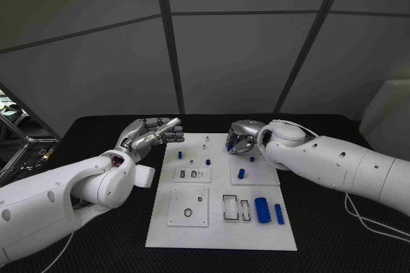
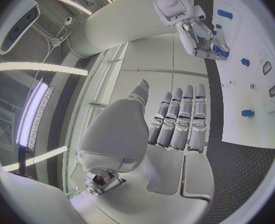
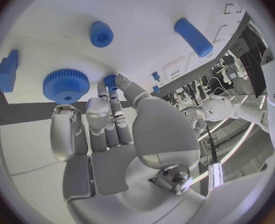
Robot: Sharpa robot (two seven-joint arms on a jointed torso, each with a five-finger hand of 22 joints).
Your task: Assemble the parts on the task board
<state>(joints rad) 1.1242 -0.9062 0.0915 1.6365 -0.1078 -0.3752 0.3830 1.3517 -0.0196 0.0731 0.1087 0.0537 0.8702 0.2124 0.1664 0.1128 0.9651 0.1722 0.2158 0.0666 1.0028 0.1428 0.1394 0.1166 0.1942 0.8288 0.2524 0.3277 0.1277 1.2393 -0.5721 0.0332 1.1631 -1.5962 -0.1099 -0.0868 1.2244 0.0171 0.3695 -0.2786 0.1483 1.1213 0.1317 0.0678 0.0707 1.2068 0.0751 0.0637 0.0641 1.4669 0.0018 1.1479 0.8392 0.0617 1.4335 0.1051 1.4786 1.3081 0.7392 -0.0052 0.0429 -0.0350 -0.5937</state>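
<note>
- The right robot hand (image 1: 243, 137) is over the far part of the task board (image 1: 256, 234) and pinches a small blue part (image 3: 110, 80) in its fingertips.
- The left robot hand (image 1: 154, 132) holds nothing; its fingers are straight and close together, beside the board's far left corner.
- Two blue cylinders (image 1: 262, 209) lie side by side near the board's right edge.
- One blue gear (image 3: 65, 85) lies on the board.
- The table (image 1: 342, 237) is black; grey wall panels stand behind it.

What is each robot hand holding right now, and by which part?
The right robot hand pinches a small blue plastic part by its end, between thumb and fingertip. The left robot hand holds nothing, fingers straight together.
</note>
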